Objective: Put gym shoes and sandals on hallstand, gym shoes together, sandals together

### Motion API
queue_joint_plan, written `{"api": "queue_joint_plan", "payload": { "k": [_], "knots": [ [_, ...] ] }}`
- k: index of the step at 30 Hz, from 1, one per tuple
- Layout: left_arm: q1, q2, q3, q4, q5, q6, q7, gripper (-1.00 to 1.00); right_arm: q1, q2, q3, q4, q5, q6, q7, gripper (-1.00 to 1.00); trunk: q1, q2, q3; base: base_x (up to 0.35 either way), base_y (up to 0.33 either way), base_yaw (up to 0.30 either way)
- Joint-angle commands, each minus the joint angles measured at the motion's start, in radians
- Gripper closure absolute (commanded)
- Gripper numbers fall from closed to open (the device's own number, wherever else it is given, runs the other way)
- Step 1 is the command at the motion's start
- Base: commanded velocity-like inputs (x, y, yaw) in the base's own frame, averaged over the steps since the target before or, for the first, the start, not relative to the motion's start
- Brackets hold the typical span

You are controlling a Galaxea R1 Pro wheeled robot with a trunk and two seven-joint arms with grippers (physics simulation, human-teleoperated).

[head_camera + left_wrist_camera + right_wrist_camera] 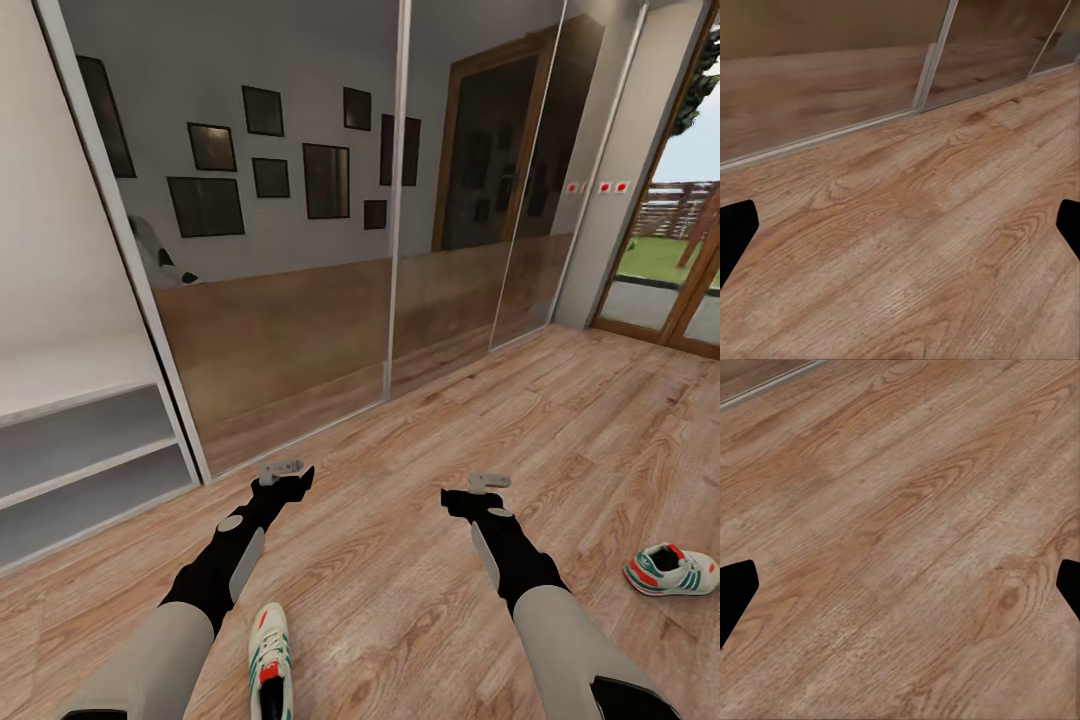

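One gym shoe point(270, 660), cream-white with green stripes and a red-orange accent, lies on the corridor floor point(400, 590) between my two forearms, close to my base. The other gym shoe point(672, 570) lies on its own to the far right. The sandals are out of view. The hallstand point(80, 440), pale grey-white with two open shelf levels, stands at the left edge. My left gripper point(283, 475) point(900, 232) and right gripper point(487, 487) point(900, 592) hover over bare planks, both open and holding nothing, with fingertips point(735, 232) point(735, 592) spread wide.
Mirrored sliding doors point(300, 250) run along the wall ahead, right beside the hallstand. A glazed wooden door point(690, 260) to the outside is at the far right. Open wood floor lies between the grippers and the doors.
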Motion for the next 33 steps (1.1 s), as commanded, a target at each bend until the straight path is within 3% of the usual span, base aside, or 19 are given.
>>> {"api": "queue_joint_plan", "payload": {
  "k": [1,9,18,33],
  "knots": [
    [-0.001,-0.001,0.004,0.001,0.010,-0.001,-0.007,-1.00,0.000,0.001,-0.005,-0.002,0.010,0.005,0.001,-1.00,0.000,0.000,-0.001,0.000,-0.107,0.000],
    [-0.001,-0.001,0.004,0.001,0.010,-0.001,-0.007,-1.00,0.000,0.001,-0.005,-0.002,0.011,0.005,0.001,-1.00,0.000,0.000,-0.001,0.000,-0.027,0.004],
    [-0.001,-0.001,0.004,0.001,0.010,-0.001,-0.007,-1.00,0.000,0.001,-0.006,-0.003,0.010,0.005,0.001,-1.00,0.000,0.000,-0.001,0.000,-0.001,0.178],
    [-0.001,-0.001,0.004,0.001,0.010,-0.001,-0.007,-1.00,0.000,0.001,-0.006,-0.003,0.010,0.005,0.000,-1.00,0.000,0.000,-0.001,0.000,0.000,0.011]
  ]
}}
